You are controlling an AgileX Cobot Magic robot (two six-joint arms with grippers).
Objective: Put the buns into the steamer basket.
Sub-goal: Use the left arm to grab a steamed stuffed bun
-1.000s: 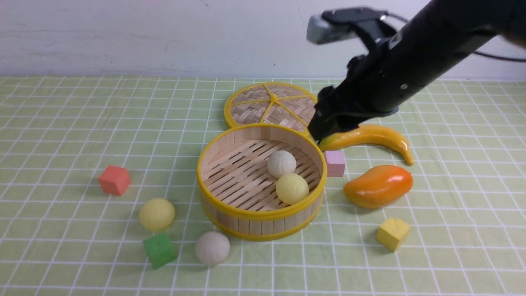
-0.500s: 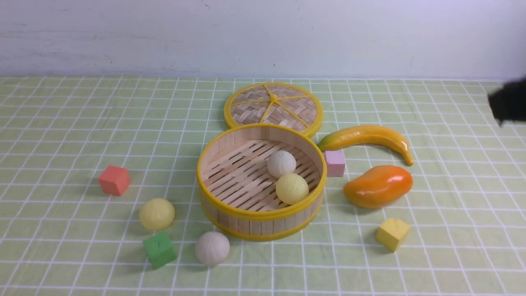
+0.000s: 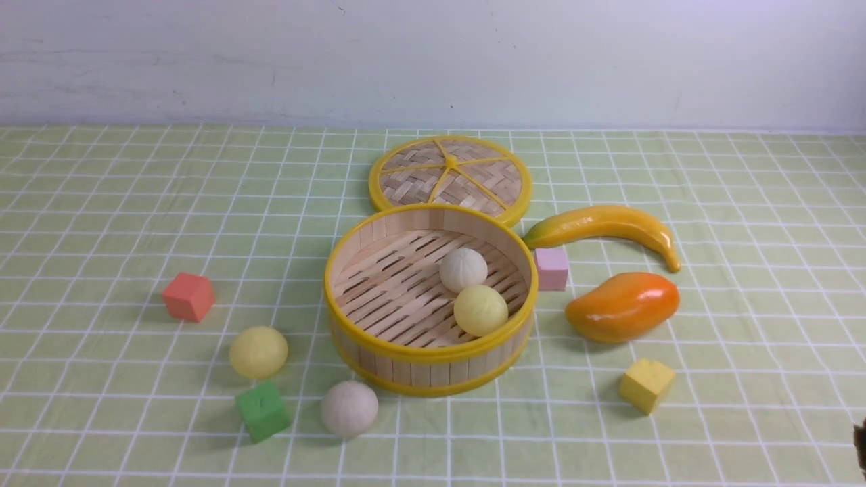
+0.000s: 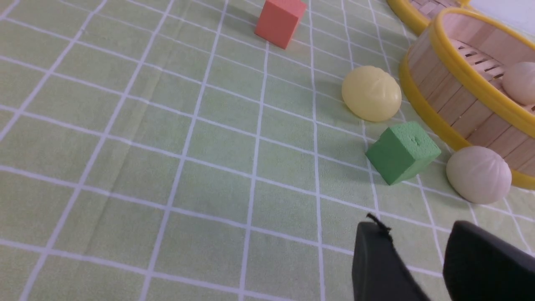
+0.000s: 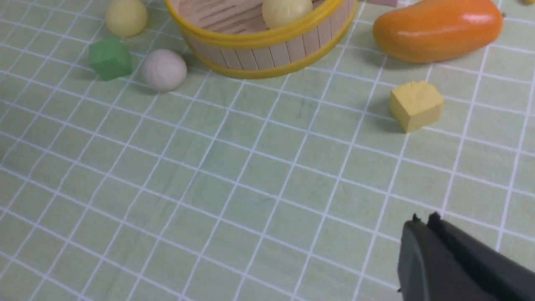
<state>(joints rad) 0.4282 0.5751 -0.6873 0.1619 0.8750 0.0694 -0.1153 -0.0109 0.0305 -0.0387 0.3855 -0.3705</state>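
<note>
Tablecloth (image 3: 135, 203): pale green with a white grid, it fills the whole lower part of the front view up to the white wall (image 3: 203, 61).
Steamer basket (image 3: 433, 372): stands upright in the centre of the frame, open on top, with two buns on its slatted floor.
Lid (image 3: 450, 172): lies flat just behind the basket, above it in the frame; whether the rims touch I cannot tell.
Banana (image 3: 609, 223): right of the lid, its green end is near the basket rim.
Mango (image 3: 622, 306): right of the basket, below the banana, apart from both.
Buns inside: inner off-white bun (image 3: 463, 269) and inner yellow bun (image 3: 480, 310) – close together in the right half of the floor.
Buns outside: outer yellow bun (image 3: 258, 352) at lower left of the basket; outer off-white bun (image 3: 349, 408) just below the front wall of the basket, both on the cloth.
Cubes: red cube (image 3: 189, 295) at left, green cube (image 3: 262, 410) between the two outer buns, yellow cube (image 3: 647, 385) below the mango, pink cube (image 3: 551, 268) just beside the right wall of the basket.
Left gripper (image 4: 418, 234): fingers apart with bare cloth in the gap – it holds nothing, near the outer off-white bun.
Right gripper (image 5: 424, 219): fingers pressed together, nothing between them, over bare cloth well apart from the yellow cube.
</note>
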